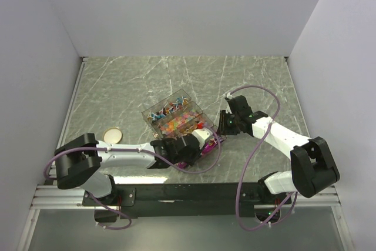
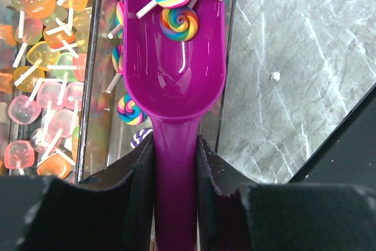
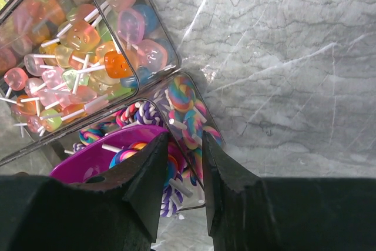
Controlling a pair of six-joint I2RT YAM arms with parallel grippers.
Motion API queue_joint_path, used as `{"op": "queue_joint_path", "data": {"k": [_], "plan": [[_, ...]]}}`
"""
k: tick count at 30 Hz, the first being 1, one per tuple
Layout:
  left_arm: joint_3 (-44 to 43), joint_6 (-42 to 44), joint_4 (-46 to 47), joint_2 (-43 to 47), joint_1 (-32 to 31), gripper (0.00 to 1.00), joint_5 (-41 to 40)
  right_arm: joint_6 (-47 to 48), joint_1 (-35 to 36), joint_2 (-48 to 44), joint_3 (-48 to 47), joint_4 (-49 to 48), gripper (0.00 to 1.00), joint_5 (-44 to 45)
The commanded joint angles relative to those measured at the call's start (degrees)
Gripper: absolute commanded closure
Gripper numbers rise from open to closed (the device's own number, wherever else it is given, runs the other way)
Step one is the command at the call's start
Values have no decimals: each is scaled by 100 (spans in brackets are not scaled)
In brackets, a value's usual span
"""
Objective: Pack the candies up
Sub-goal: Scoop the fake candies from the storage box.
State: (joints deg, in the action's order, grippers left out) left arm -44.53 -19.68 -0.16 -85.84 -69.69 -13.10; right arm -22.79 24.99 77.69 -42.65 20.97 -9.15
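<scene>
Left claw (image 2: pixel 175 157): clenched on the handle of the magenta scoop (image 2: pixel 176 80), one finger on each side. Right claw (image 3: pixel 185 151): fingers straddle a corner of the clear box (image 2: pixel 94 86) with a narrow gap between them. Whether they pinch its wall or merely flank it cannot be told from the wrist view.

Room: plain white walls (image 1: pixel 176 10) enclose the work area on three sides.

Counter (image 1: pixel 117 86): grey, marbled with pale veins. Both arms reach in from the near edge and meet at the box, which sits just right of centre.

Clear box: transparent, turned at an angle to the counter's edges and split by dividers into compartments. One compartment is filled with candies (image 2: pixel 41 57) shaped as translucent rounded drops or hearts on white sticks, in orange, pink, yellow, green and blue. The neighbouring compartment holds swirl candies (image 3: pixel 183 95) in rainbow and purple-white stripes.

Scoop: its bowl lies over the swirl compartment, open side up. In it rest two rainbow swirls (image 2: pixel 179 23) near the far end, and further sticks show at the frame's edge.

Round tan lid (image 1: pixel 113 135): flat on the counter, left of the box and well apart from it, just beyond the left arm.

White speck (image 2: pixel 274 76): alone on the bare counter beside the box.
</scene>
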Motion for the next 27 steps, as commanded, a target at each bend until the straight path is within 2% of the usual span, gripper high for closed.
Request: {"op": "queue_joint_path", "data": {"k": [1, 9, 15, 23, 27], "plan": [[6, 105, 596, 278, -106, 99, 449, -42, 41, -43, -173, 285, 63, 71], [15, 158, 605, 279, -115, 99, 475, -94, -21, 35, -331, 179, 63, -26], [59, 219, 632, 366, -106, 99, 458, -130, -30, 88, -489, 170, 54, -70], [173, 219, 649, 524, -115, 99, 344, -121, -21, -87, -656, 302, 52, -79], [243, 219, 676, 621, -115, 99, 309, -86, -38, -236, -753, 443, 42, -52]]}}
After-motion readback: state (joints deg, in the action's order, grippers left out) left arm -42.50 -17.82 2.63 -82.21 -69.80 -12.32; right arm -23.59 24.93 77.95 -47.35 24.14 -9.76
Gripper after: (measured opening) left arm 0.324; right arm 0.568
